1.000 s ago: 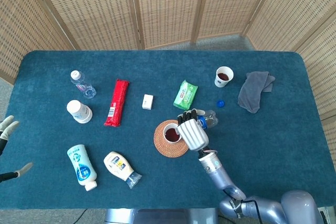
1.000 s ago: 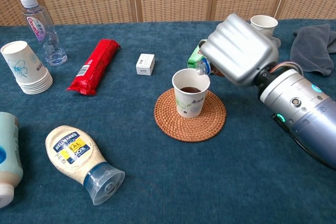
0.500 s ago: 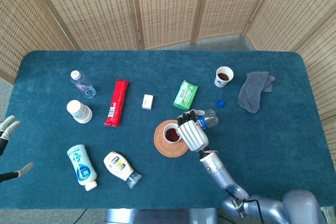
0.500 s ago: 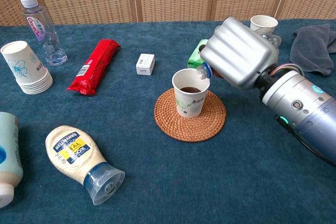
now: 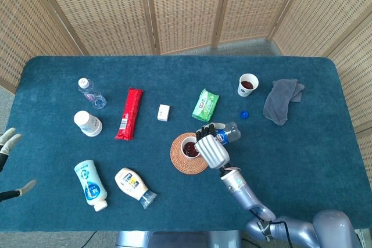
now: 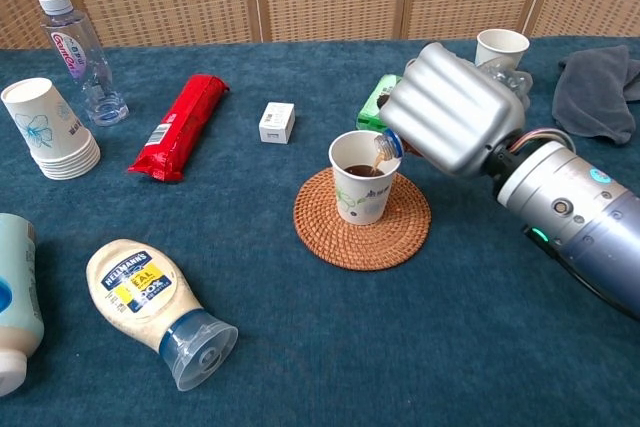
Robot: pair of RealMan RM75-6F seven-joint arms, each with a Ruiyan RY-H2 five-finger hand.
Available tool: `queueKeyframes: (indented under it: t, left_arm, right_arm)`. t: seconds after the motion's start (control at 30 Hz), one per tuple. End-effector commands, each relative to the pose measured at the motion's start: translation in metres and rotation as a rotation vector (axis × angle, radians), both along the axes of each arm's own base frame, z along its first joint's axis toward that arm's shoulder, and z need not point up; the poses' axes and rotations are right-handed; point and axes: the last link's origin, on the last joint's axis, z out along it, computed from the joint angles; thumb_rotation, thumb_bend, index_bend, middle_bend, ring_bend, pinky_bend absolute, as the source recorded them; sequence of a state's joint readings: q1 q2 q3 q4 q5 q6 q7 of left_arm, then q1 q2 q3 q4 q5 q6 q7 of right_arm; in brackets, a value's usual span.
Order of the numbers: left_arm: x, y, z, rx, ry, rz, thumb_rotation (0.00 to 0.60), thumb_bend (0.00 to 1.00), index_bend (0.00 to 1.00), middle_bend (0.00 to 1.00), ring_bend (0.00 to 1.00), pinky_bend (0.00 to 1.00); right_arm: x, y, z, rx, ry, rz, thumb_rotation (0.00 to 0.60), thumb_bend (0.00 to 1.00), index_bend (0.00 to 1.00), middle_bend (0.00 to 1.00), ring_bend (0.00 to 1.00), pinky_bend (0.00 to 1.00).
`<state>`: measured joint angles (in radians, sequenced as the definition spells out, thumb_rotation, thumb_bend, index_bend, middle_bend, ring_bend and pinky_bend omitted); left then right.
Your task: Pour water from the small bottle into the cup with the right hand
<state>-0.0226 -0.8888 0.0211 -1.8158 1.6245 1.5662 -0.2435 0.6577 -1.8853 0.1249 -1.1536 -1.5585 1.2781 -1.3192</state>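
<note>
Blue felt tabletop (image 6: 300, 367): right hand (image 6: 455, 107), wrapped around the small clear plastic bottle (image 5: 227, 133), has tipped it further; brown liquid now seemingly streams into the white paper cup (image 6: 363, 178) just beside it.

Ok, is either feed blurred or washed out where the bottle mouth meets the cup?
Chest view: sharp, evenly lit, no glare; the small bottle mouth over the cup rim is clear, though the right hand hides the bottle body. Head view: sharp but distant, so the cup is too small for detail.
</note>
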Motion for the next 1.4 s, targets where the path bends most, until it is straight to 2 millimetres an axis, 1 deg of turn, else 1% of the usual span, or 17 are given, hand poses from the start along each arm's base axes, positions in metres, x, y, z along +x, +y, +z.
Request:
queueKeyframes:
  t: [0.03,0.27,0.77,1.4]
  left_arm:
    - [0.0001,0.0002,0.0,0.0,0.0,0.0,0.6,0.15,0.0,0.0,0.0,0.0]
    - [0.0007,0.0,-0.0009,-0.002,0.002,-0.002,0.6,0.15,0.0,0.0,0.0,0.0]
    - [0.0007,-0.0001,-0.0009,-0.001,0.005,-0.001,0.6,0.15,0.0,0.0,0.0,0.0]
    - [0.0006,-0.0002,-0.0006,-0.001,0.005,-0.002,0.6,0.15,0.0,0.0,0.0,0.0]
  right_arm:
    - [-0.0013,-0.0007,0.0005,-0.003,0.007,0.002,0.6,0.68,0.45,0.7,0.58,0.89]
    - [-0.0026,-0.0015,0.0013,-0.009,0.02,0.012,0.6,0.68,0.45,0.7,0.58,0.89]
    - [0.004,-0.001,0.0077,-0.018,0.022,0.042,0.6,0.69,0.45,0.71,0.59,0.89]
    - [0.0042,-0.0005,0.0079,-0.033,0.062,0.053,0.6,0.69,0.44,0.71,0.59,0.89]
